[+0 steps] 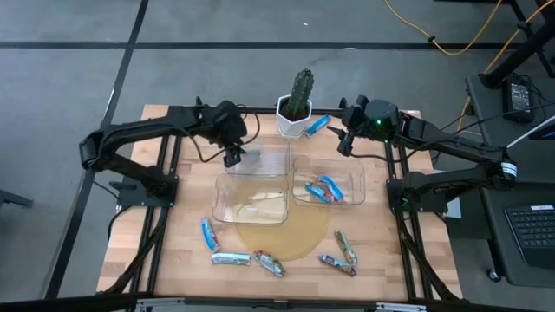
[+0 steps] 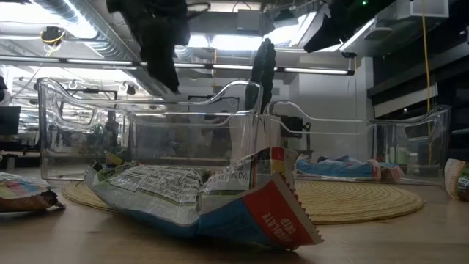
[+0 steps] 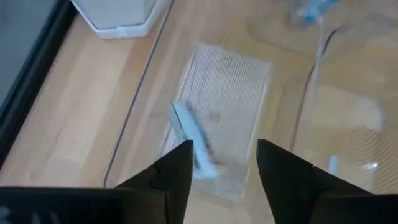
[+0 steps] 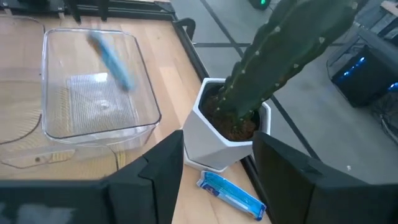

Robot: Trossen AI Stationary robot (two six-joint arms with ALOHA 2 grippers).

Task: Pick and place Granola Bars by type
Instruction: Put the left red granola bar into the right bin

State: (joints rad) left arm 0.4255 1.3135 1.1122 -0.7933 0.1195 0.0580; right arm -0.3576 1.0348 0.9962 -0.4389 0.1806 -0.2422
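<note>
We see a blue bar [image 3: 191, 144], blurred, just below the left tool [image 3: 224, 163] inside the far bin [image 1: 264, 161]; whether it touches the bin floor we cannot tell. The left tool's fingers stand apart with nothing between them, above that bin. Two or three blue bars [image 1: 325, 189] lie in the right bin [image 1: 351, 184]. The near bin [image 1: 251, 199] holds none that we can make out. One blue bar [image 4: 231, 193] lies on the desk [image 1: 173, 251] beside the cactus pot [image 1: 295, 117]. Five more bars sit along the desk's near edge: a blue one [image 1: 208, 234], a silver-blue one [image 1: 231, 258] and three multicoloured ones [image 1: 269, 263]. The right tool [image 4: 217, 158] hovers by the cactus, fingers apart and empty.
</note>
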